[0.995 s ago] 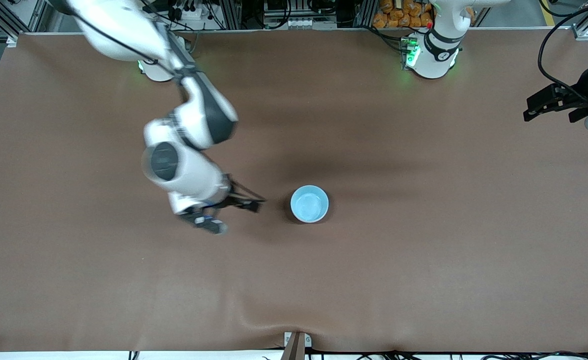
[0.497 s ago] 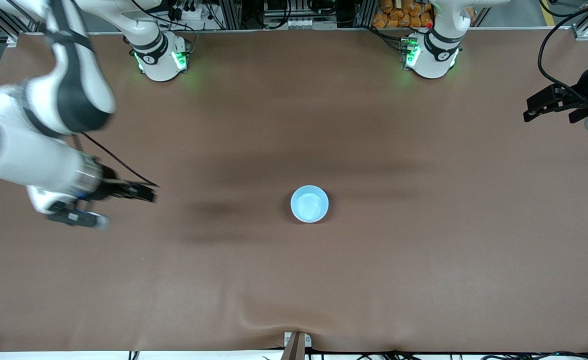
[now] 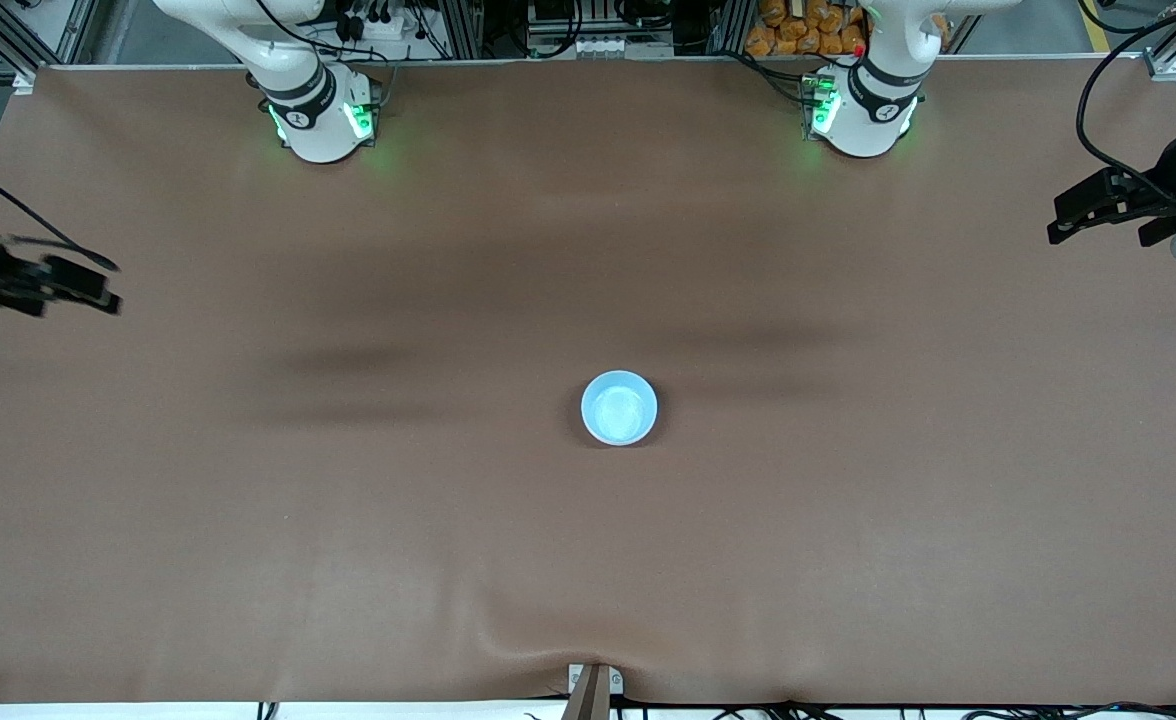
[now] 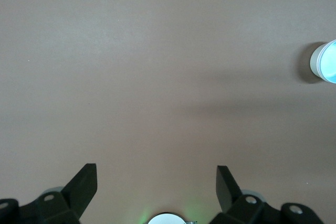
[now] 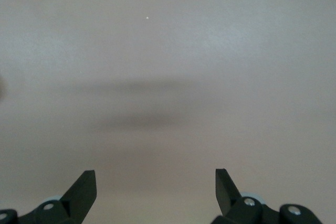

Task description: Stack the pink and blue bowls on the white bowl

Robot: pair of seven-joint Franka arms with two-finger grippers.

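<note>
Taking the front view as a clock dial, the brown-covered table (image 3: 588, 560) fills nearly all of it. The right arm's base (image 3: 318, 115) stands at about 11 o'clock and the left arm's base (image 3: 863, 110) at about 1 o'clock, each lit green at the foot. No lettering on either base can be made out.

The right gripper (image 3: 108, 285) hangs at 9 o'clock, over the table's edge at the right arm's end. Its wrist view shows the two black fingers (image 5: 84, 184) spread wide apart, with only bare brown cover between them. The left gripper (image 3: 1056, 222) hangs between 2 and 3 o'clock, over the left arm's end of the table. Its fingers (image 4: 84, 182) are parted just as wide and grasp nothing.

The blue bowl (image 3: 619, 407) sits upright near the dial's centre, a little toward 6 o'clock, with its mouth facing up. From the bowl, the right gripper lies toward 10 o'clock and the left gripper toward 2 o'clock, both well apart from it. In the left wrist view the bowl (image 4: 326, 62) shows at the picture's edge with a pale, whitish outer wall below its blue inside. Whether other bowls sit under it cannot be told.

A small metal bracket (image 3: 593, 685) sits at the table's edge at 6 o'clock.
</note>
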